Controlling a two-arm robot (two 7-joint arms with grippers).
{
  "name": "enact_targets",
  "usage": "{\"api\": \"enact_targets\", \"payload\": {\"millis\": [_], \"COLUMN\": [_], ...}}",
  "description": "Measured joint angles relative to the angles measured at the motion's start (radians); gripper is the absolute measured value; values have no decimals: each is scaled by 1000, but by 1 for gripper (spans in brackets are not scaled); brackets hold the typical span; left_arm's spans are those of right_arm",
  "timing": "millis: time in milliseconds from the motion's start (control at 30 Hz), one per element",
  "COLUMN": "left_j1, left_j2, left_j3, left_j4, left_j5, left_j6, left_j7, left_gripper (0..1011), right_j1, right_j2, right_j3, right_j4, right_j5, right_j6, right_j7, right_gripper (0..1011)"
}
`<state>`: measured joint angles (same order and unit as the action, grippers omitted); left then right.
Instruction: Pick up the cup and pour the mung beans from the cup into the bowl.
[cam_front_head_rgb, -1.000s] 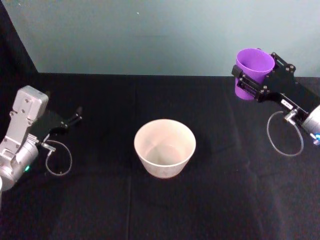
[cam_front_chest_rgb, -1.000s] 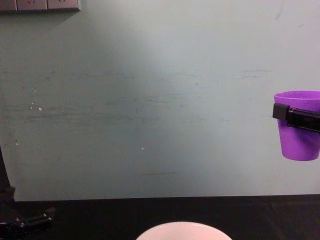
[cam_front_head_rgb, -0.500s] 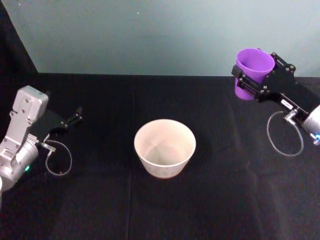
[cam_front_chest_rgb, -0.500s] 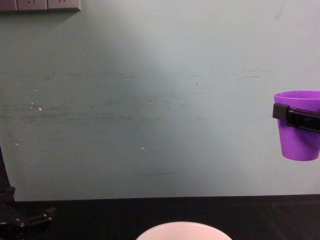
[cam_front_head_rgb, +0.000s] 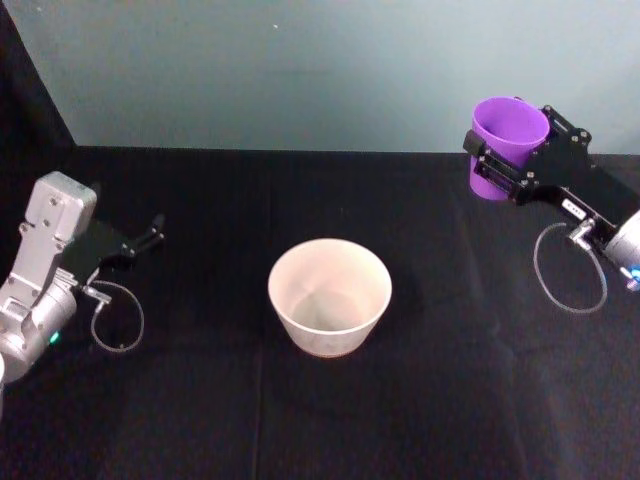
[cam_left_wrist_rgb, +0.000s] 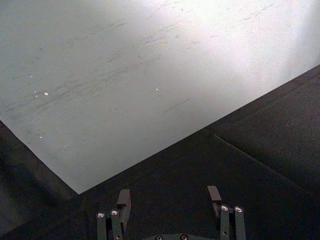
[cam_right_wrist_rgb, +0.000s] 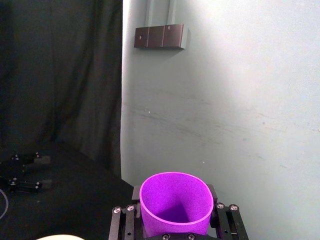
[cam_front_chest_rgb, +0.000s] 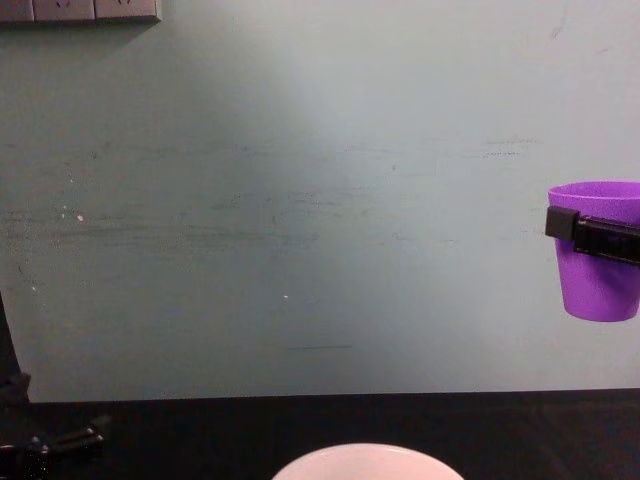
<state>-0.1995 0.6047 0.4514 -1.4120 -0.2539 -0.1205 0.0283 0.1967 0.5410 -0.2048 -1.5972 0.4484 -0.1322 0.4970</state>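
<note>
In the right end effector (cam_front_head_rgb: 497, 165), a smooth tapered purple cup (cam_front_head_rgb: 510, 124).

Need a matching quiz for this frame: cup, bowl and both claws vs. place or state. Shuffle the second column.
Column 1
1. cup
2. bowl
3. left claw
4. right claw

Column 2
A. open, low over the table, on the robot's left
B. upright in the air, on the robot's right
C. shut around a purple thing
D. standing on the black table, near the centre

Pairs: 1-B, 2-D, 3-A, 4-C
</note>
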Motion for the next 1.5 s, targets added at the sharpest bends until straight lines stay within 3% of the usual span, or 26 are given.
{"api": "enact_targets", "payload": {"millis": [1500], "left_j1": [0], "left_j2": [0], "left_j3": [0], "left_j4": [0], "left_j5": [0], "left_j6": [0], "left_j7": [0], "left_gripper": [1000], "right_j1": [0], "right_j2": [0], "right_j3": [0], "right_j4": [0], "right_j5": [0], "right_j6": [0], "right_j7": [0], "right_gripper": [736]}}
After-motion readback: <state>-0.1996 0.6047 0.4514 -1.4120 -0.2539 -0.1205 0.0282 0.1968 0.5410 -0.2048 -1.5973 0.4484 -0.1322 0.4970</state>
